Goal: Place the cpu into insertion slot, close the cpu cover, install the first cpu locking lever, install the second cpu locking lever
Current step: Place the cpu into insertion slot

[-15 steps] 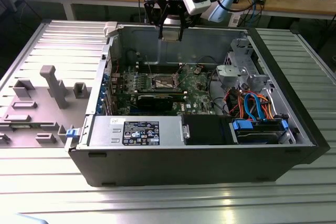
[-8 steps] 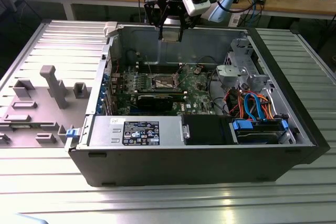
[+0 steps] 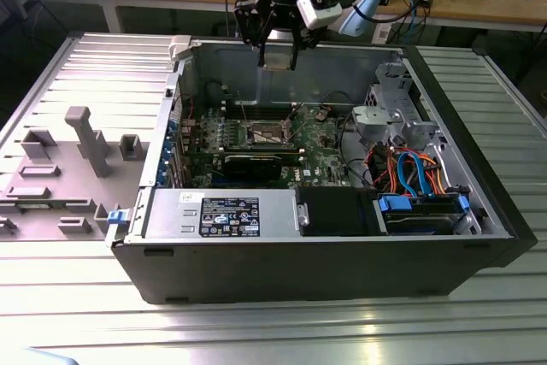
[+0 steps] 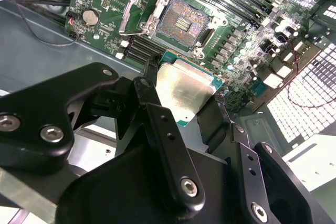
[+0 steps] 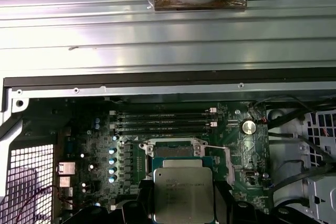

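Black metal, the open computer case is seen holding a green circuit board. Above the case's far edge the gripper is clamped on the chip, held in the air, apart from the bare socket.

The case lies open on the worktop, with fixtures beside it on the exterior view's left. Inside, the slot sits mid-board, the drive bay to the exterior view's right. The hand grips the cpu above the case.
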### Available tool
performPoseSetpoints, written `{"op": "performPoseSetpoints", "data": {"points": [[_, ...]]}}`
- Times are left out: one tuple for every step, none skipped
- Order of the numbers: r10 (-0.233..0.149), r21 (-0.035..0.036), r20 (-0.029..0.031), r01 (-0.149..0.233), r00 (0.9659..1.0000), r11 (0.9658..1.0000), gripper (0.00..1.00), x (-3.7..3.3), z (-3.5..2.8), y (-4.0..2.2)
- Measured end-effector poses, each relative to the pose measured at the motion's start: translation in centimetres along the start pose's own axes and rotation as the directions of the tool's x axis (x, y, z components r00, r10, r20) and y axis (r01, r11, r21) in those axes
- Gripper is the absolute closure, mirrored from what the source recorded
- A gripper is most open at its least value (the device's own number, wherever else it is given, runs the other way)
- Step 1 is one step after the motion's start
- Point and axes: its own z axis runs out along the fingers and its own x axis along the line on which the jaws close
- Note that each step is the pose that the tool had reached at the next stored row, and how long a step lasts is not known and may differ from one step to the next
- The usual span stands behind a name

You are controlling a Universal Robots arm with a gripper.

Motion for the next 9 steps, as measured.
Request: {"op": "performPoseSetpoints", "data": {"points": [[0.000, 0.0001, 0.0000, 0.000, 1.0000, 1.0000, 0.45, 0.00, 0.01, -0.01], [0.000, 0.0001, 0.0000, 0.000, 1.0000, 1.0000, 0.45, 0.00, 0.01, -0.02], [0.000, 0.0001, 0.0000, 0.000, 1.0000, 1.0000, 0.45, 0.00, 0.03, -0.04], [0.000, 0.0000, 0.0000, 0.000, 1.0000, 1.0000, 0.45, 0.00, 0.06, -0.08], [0.000, 0.0002, 0.0000, 0.000, 1.0000, 1.0000, 0.45, 0.00, 0.07, -0.10], [0.000, 0.0003, 0.0000, 0.000, 1.0000, 1.0000, 0.45, 0.02, 0.25, -0.14], [0.000, 0.0003, 0.0000, 0.000, 1.0000, 1.0000, 0.45, 0.02, 0.34, -0.15], [0.000, 0.0002, -0.0001, 0.000, 1.0000, 1.0000, 0.45, 0.02, 0.35, -0.15], [0.000, 0.0002, -0.0001, 0.000, 1.0000, 1.0000, 0.45, 0.02, 0.35, -0.15]]}}
